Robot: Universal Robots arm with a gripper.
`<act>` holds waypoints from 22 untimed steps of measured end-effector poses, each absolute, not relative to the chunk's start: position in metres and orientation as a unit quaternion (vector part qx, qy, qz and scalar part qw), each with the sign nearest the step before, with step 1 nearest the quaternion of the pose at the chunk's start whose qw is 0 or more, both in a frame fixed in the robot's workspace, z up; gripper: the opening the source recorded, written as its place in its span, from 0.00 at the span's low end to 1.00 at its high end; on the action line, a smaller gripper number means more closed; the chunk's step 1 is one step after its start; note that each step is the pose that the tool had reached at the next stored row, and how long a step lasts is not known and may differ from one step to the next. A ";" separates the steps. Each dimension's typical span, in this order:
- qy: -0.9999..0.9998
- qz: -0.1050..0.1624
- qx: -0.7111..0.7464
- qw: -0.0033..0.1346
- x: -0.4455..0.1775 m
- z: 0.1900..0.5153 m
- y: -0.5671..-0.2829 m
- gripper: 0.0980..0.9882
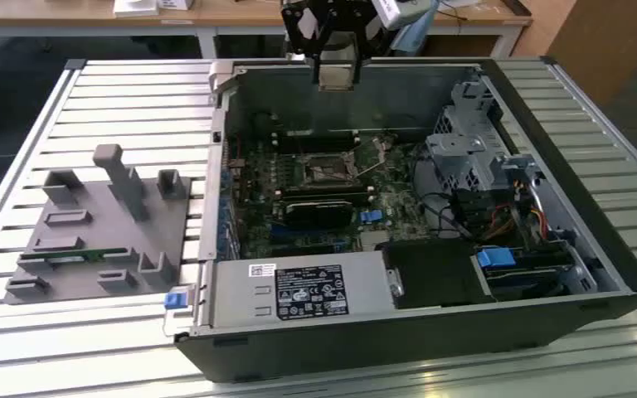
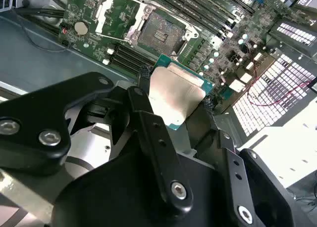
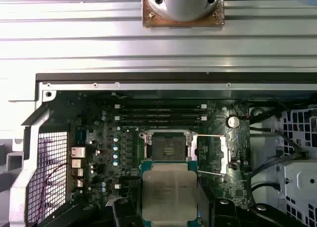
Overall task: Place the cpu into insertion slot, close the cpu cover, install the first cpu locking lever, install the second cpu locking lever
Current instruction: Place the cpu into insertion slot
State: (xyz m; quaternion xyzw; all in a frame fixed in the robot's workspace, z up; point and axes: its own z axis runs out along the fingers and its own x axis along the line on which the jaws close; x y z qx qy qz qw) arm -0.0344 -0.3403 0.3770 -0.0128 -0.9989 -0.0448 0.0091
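Dull silver metal tops the cpu [image 2: 176, 96], clamped by its edges between the two black fingers of the pincer [image 2: 174, 91]. In the exterior view the arm hangs straight down over the far wall of the open computer case [image 1: 407, 348], pincer aimed downward. Below and just ahead of the pincer the insertion slot [image 3: 168, 145] lies bare, its cpu cover [image 3: 223, 153] swung open beside it. A printed label [image 1: 308, 292] sits on the grey power supply [image 1: 241, 294], well away from the pincer
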 end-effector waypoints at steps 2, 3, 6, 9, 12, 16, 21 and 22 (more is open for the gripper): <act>-0.999 -0.045 -0.013 0.009 -0.034 0.377 -0.340 0.49; -0.999 -0.045 -0.013 0.009 -0.034 0.377 -0.340 0.49; -0.999 -0.045 -0.013 0.009 -0.034 0.377 -0.340 0.49; -0.999 -0.045 -0.014 0.009 -0.034 0.377 -0.340 0.49; -0.999 -0.045 -0.016 0.009 -0.034 0.377 -0.340 0.49; -0.999 -0.045 -0.022 0.009 -0.034 0.377 -0.340 0.49; -0.998 -0.045 -0.030 0.008 -0.034 0.377 -0.340 0.49; -0.998 -0.045 -0.032 0.008 -0.034 0.377 -0.340 0.49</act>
